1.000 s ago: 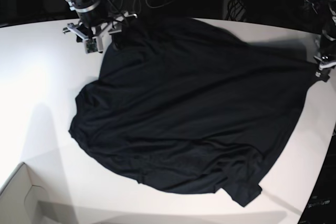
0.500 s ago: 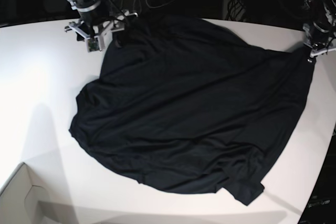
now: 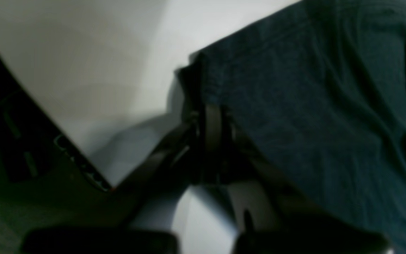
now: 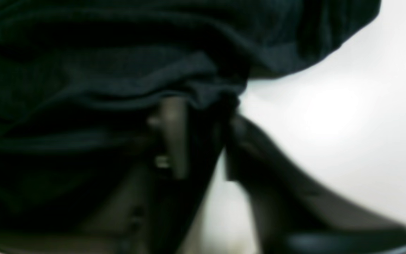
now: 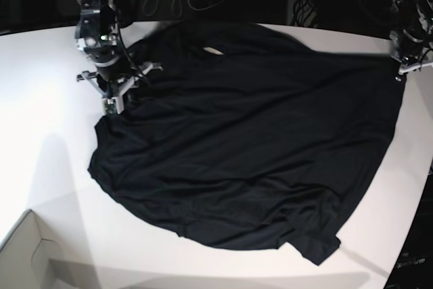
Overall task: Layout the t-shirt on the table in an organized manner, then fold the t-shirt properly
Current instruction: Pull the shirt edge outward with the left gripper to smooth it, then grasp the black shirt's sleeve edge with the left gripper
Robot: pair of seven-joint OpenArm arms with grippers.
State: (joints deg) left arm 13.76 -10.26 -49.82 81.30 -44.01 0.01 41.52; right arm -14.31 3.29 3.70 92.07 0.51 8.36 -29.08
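while spreading the t-shirt (image 5: 243, 147) across the white desk (image 5: 47, 99), both sets of fingers at cloth on opposite sides. left fingers (image 3: 208, 120) pressed together on a hemmed corner, fabric running off to their right, bare desk to their left near its edge. right fingers (image 4: 197, 127) closing on a bunched fold, cloth heaped above and left of them, desk showing to the right. set apart like this probably to tension the body flat before folding. lying mostly open but rumpled, one sleeve trailing at the near side. cardboard box (image 5: 27, 255) corner well clear.
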